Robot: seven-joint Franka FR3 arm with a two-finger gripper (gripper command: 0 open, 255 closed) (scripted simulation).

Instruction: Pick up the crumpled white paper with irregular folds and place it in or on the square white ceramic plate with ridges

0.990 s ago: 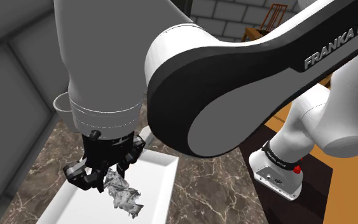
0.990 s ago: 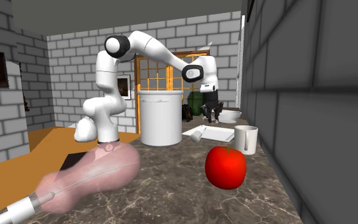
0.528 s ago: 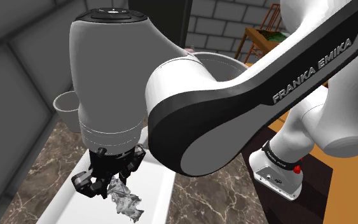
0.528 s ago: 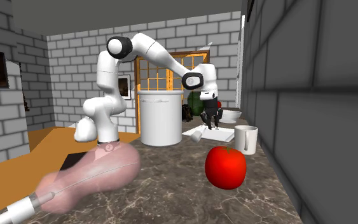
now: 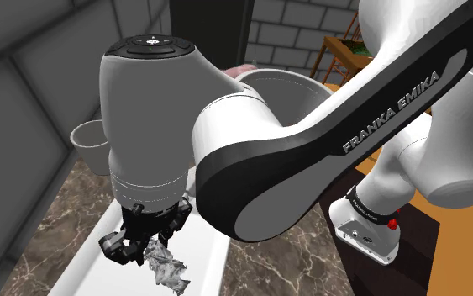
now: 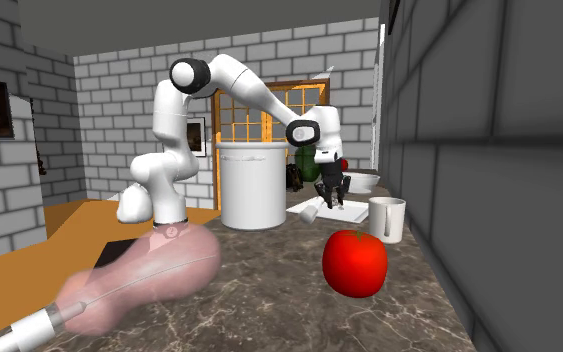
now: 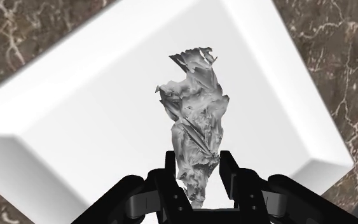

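Crumpled grey-white paper (image 7: 195, 127), elongated, clasped at one end by tool (image 7: 199, 167), over square white plate (image 7: 95, 121)

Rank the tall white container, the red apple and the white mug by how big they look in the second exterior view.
1. tall white container
2. red apple
3. white mug
The apple sits nearer the camera than the mug, so their real order is unsure.

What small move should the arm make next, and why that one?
Probably open the jaws and let go. In the wrist view they are shut on the crumpled paper, which hangs over the inside of the square white plate, well within its rim. In the shoulder view its lower end looks close to the plate, so a release should land it there.
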